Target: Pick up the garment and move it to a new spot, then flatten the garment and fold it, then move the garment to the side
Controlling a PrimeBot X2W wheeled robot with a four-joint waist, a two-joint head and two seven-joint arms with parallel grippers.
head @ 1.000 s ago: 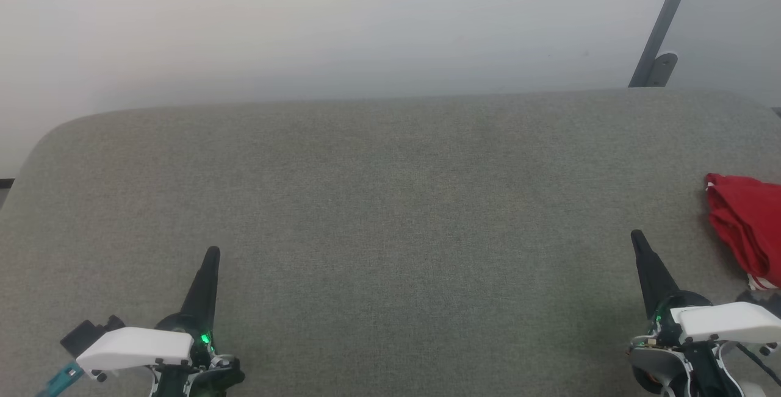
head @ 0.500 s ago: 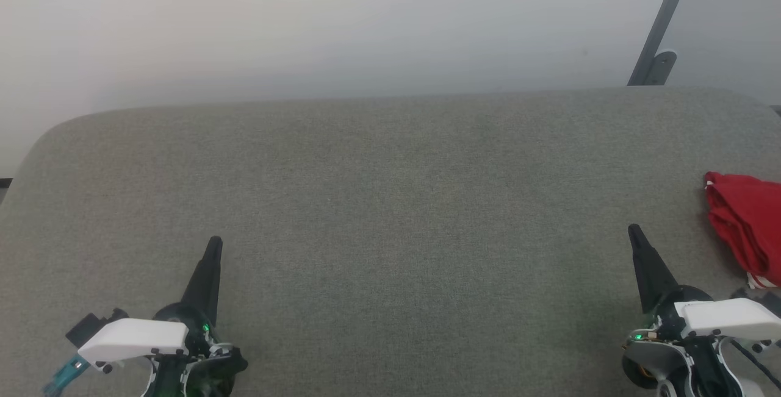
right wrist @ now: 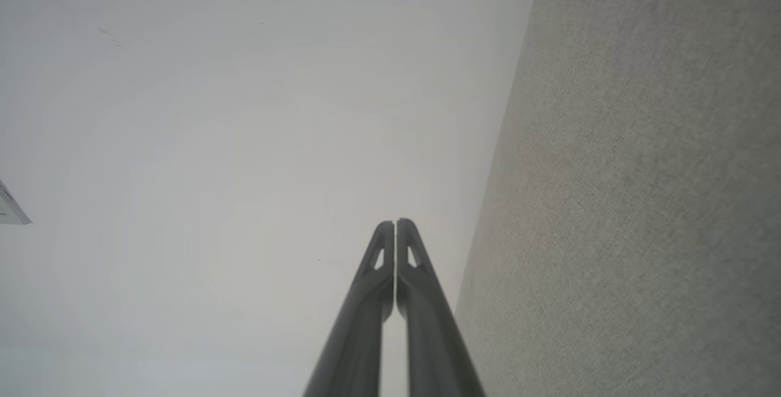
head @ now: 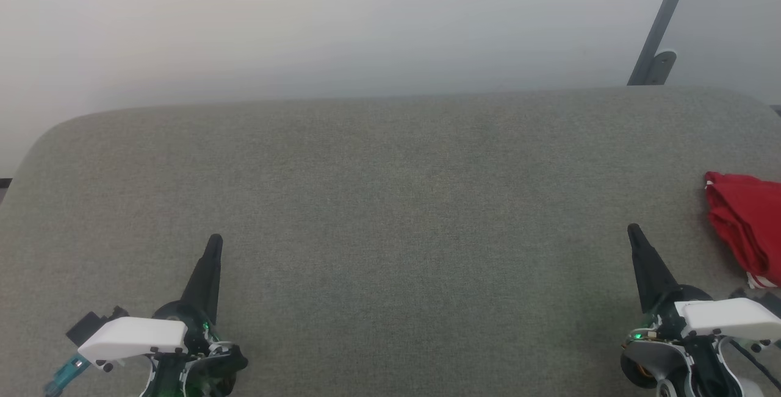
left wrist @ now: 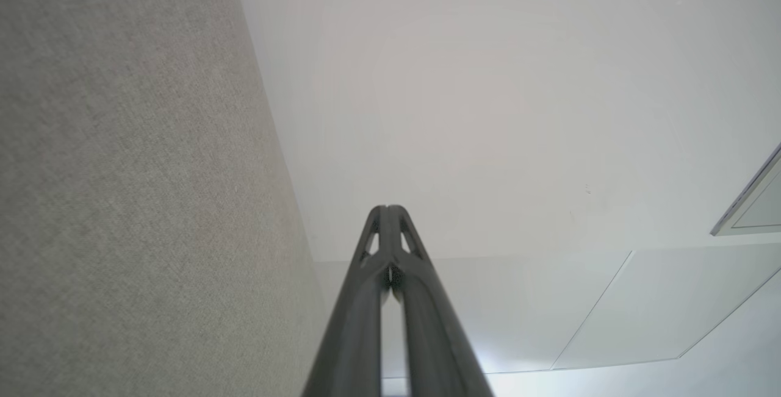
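— What is seen around the work?

— A bench (head: 390, 189) covered in grey cloth is seen from the head view, backed by a pale wall (head: 305, 19). A grey bar (head: 664, 16) is set aslant against that wall at the upper right, behind the far edge of the bench, and it ends in a small rounded foot.

— Where is the garment found?

— The garment (head: 745, 223) is folded in a red stack on the bench at the right edge of the head view, where it is cut off by the frame. A strip of red-and-white trim is shown at its near end. It is placed beyond and to the right of the right tool (head: 633, 230), near it but apart; grey cloth is seen between them.

— How are the tools held?

— Both are closed and nothing is gripped. The left tool (head: 215, 241) is raised at the lower left and the right one at the lower right, each drawn to a single dark point. In the wrist views the fingers (left wrist: 366, 299) of each are pressed together along their tips, with bench cloth at one side and pale wall ahead.

— What is given by the edges and the room for moving?

— The far edge is run along the wall and rounded off at both corners; the left edge is met at the frame's side. A wide stretch of grey cloth is spread between the two tools and on toward the far edge. The garment is kept close to the right side.
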